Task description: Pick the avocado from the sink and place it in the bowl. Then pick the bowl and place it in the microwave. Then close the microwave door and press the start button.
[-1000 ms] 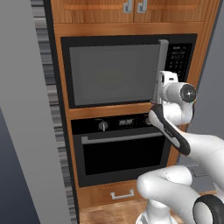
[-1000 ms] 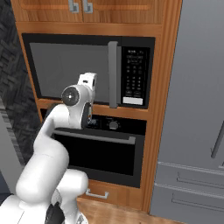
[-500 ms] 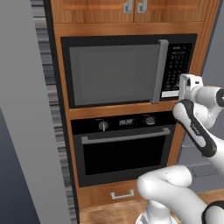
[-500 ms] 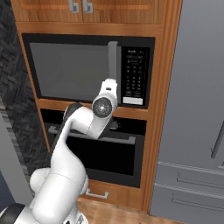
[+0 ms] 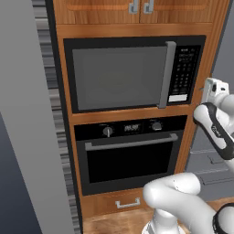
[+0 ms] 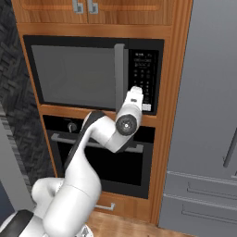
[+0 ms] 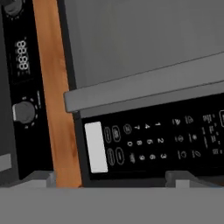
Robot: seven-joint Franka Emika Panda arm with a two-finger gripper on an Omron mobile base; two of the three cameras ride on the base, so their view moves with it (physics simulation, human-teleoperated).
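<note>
Hand view sits right up at the microwave's keypad [image 7: 148,146], hand [image 7: 116,177] wide apart and holding nothing. Door [image 5: 119,77] looks shut, so I'd guess it's lining up for the start button.

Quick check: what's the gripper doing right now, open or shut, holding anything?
Gripper: open, holding nothing, facing the microwave keypad.
</note>
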